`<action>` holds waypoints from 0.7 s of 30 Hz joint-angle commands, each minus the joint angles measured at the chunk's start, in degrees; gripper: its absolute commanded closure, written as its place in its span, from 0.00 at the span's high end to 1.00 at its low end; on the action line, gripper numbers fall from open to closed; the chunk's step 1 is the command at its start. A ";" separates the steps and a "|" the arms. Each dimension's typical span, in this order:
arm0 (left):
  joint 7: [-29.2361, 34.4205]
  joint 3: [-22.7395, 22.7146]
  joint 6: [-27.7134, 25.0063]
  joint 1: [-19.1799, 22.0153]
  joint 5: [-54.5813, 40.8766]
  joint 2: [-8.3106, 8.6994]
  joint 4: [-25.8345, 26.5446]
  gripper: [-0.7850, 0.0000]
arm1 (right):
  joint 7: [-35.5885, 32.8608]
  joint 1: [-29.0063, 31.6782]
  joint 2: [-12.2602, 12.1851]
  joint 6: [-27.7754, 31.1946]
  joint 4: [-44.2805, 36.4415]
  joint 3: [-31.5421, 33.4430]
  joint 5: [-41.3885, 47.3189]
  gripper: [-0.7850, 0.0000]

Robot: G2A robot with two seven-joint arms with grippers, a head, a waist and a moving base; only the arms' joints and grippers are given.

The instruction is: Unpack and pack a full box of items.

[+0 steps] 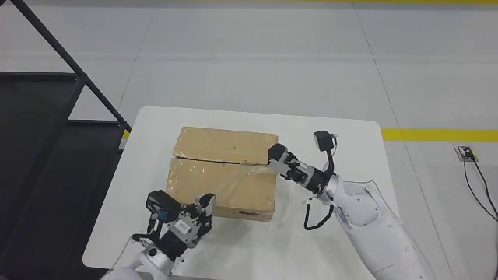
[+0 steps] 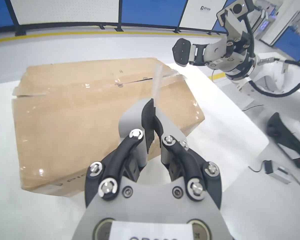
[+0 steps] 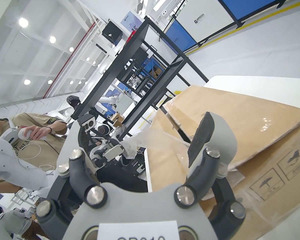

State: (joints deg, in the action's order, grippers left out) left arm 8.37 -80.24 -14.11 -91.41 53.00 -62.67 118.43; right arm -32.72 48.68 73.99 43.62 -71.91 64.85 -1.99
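A taped cardboard box (image 1: 226, 171) lies in the middle of the white table (image 1: 342, 241); its top flaps are down, with clear tape along the seam. My left gripper (image 2: 152, 118) is at the box's near corner, shut on a strip of clear tape (image 2: 156, 81) that rises from the box's top (image 2: 77, 116). My right gripper (image 1: 278, 163) is open at the box's right end, level with the top edge. One right finger pad (image 3: 201, 138) hangs over the flap (image 3: 240, 116). Loose tape (image 3: 145, 136) stretches toward the left gripper (image 3: 112, 151).
A black metal rack (image 1: 47, 148) stands just left of the table. Bare tabletop lies to the right of the box and along the front edge (image 1: 257, 249). A small grey device with a cable (image 2: 275, 172) lies on the floor.
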 commanded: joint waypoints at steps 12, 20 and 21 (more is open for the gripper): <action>14.48 -3.92 -2.47 4.17 -26.44 0.16 -2.70 0.00 | -12.16 -4.76 0.24 -4.49 2.20 -4.53 4.80 1.00; 19.06 -4.28 -1.26 6.53 -34.56 0.16 -5.06 0.00 | -11.25 -8.42 1.54 -5.56 6.78 -8.31 5.70 1.00; 19.39 -4.32 -1.18 6.76 -35.15 0.17 -5.23 0.00 | -11.16 -8.70 1.67 -5.64 7.14 -8.61 5.87 1.00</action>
State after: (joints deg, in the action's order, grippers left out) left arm 27.29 -84.54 -15.46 -84.93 18.79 -62.50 113.48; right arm -44.03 40.34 75.51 38.07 -65.27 56.62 3.69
